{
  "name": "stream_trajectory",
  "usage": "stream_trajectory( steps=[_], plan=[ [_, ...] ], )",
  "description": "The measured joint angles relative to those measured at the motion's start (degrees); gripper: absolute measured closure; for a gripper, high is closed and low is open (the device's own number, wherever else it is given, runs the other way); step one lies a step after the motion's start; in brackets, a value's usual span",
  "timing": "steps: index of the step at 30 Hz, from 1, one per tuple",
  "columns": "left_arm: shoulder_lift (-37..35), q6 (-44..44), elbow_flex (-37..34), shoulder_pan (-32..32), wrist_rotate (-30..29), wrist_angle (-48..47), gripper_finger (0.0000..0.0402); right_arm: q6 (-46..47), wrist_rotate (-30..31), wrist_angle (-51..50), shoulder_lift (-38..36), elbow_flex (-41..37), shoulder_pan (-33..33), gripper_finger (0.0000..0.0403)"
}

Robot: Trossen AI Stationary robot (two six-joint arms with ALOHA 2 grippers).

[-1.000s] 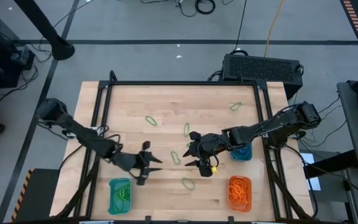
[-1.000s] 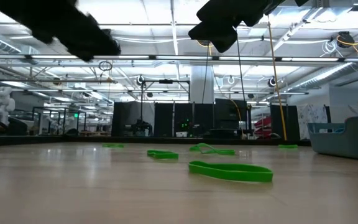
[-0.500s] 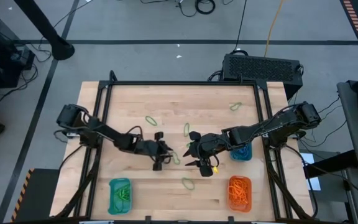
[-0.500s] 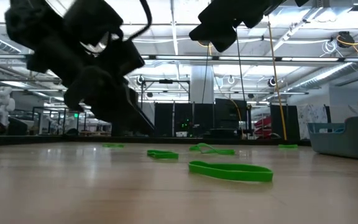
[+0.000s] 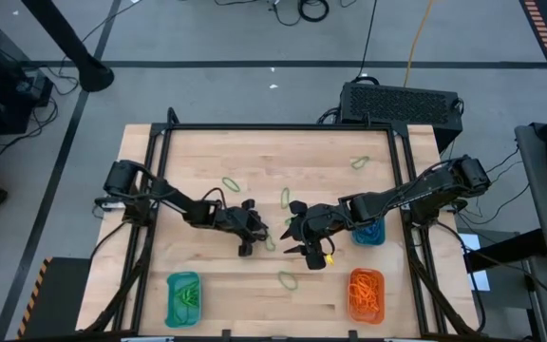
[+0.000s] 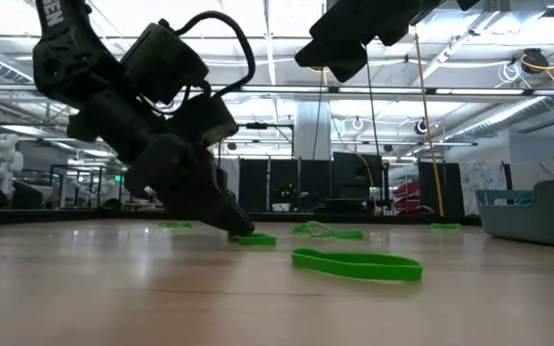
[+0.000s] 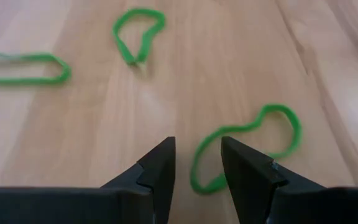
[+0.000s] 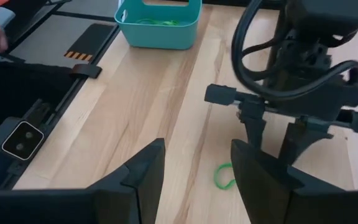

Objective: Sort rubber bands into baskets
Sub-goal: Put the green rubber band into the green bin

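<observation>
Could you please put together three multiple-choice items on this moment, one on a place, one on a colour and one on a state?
1. Where is the left gripper?
A. Low over a green rubber band near the table's middle
B. Above the orange basket
C. Off the table's edge

2. What colour are the loose rubber bands on the table?
A. Orange
B. Green
C. Blue

3. How do the left gripper's fingers stand?
A. Shut on a band
B. Open, with an end of the band between them
C. Shut and empty

Answers: 1 A, the high view shows the left gripper at the table's middle and the low view shows its tips down at the wood. 2 B, every loose band in the high and left wrist views is green. 3 B, the left wrist view shows a gap between the fingers with the band's end lying in it.
</observation>
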Motion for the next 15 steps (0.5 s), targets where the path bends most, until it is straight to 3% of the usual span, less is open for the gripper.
stream_trajectory(
  steps=[7, 13, 15],
  plan=[
    [0.8, -1.0, 0.0, -0.1, 0.5, -0.5, 0.0278, 0.0, 0.0, 0.0, 0.0, 0.0, 0.0, 0.0227],
    [0.8, 0.0, 0.0, -0.6, 0.6, -0.7, 0.0383, 0.1, 0.0, 0.0, 0.0, 0.0, 0.0, 0.0227],
    [0.4, -0.5, 0.0, -1.1, 0.7, -1.1, 0.0391, 0.4, 0.0, 0.0, 0.0, 0.0, 0.0, 0.0227]
  ],
)
